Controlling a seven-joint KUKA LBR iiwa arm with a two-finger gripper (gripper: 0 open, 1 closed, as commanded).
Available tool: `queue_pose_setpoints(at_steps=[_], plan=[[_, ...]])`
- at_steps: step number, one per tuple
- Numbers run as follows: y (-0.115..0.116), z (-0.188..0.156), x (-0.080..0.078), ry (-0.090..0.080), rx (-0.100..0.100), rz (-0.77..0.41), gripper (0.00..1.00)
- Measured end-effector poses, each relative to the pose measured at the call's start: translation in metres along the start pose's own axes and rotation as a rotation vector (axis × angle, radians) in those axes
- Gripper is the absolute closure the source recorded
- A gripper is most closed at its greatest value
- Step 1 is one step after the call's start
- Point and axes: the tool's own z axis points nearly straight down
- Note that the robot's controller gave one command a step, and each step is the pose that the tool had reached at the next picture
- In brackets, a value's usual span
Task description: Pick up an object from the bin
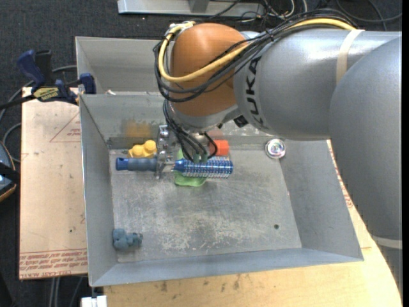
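The blue hairbrush (203, 167) lies crosswise in the upper middle of the bin (211, 235). Your pincer (166, 160) is down where handle meets bristle head, and you cannot tell whether it is wide or narrow. A green piece (189, 180) lies under the brush, a yellow toy (142, 149) just above its handle, and a blue-grey toy (126, 238) well apart at lower left.

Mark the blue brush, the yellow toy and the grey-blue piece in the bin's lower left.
blue brush (203, 167), camera view, on its bristled head.
yellow toy (142, 149), camera view, on its body.
grey-blue piece (126, 238), camera view, on its middle.
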Motion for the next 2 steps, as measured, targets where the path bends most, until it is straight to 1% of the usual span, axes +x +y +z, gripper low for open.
queue_pose_setpoints(at_steps=[1,2], plan=[[-0.074,0.003,-0.038,0.007,0.004,-0.209,1.0],[-0.076,-0.082,-0.041,0.003,0.0,-0.527,1.0]])
